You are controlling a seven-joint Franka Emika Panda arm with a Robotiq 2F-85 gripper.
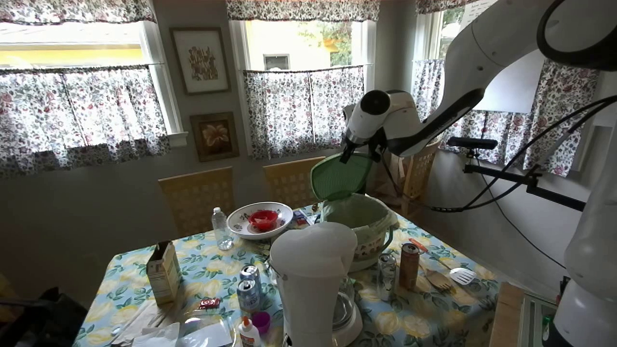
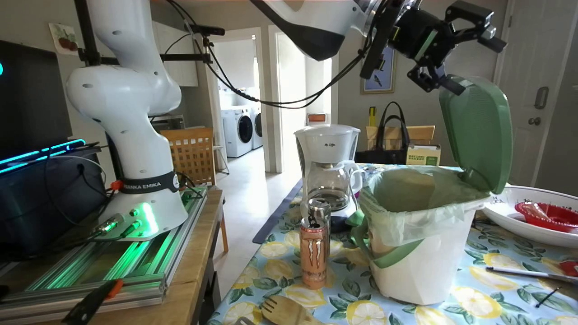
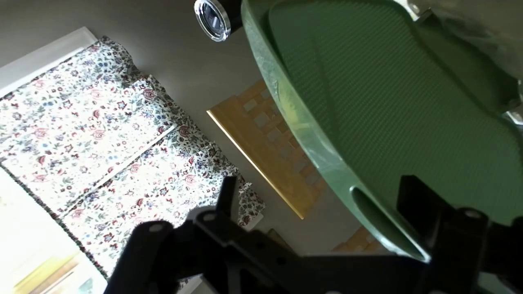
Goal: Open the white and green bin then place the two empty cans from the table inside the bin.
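End effector [image 2: 472, 64]: spread, empty.
Lid [image 2: 478, 135]: snagging could shut bin [image 2: 424, 266].
Orange can [image 2: 313, 262]: grabbing may topple adjacent silver can [image 1: 386, 278].

White and green bin [image 2: 420, 275] upright, lined; green lid [image 2: 478, 131] raised near-vertical, handle [image 2: 397, 256] hanging down. Orange can [image 2: 313, 259], silver can [image 1: 386, 279]: both upright, side by side, near bin. Table [image 1: 414, 323]: lemon-print covering, bin and cans on it.

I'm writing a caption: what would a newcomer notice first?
The raised green lid on the white bin stands out first, with the hand open near the lid's upper edge. Next come the white coffee maker on the lemon-print tablecloth and the red bowl in the white dish.
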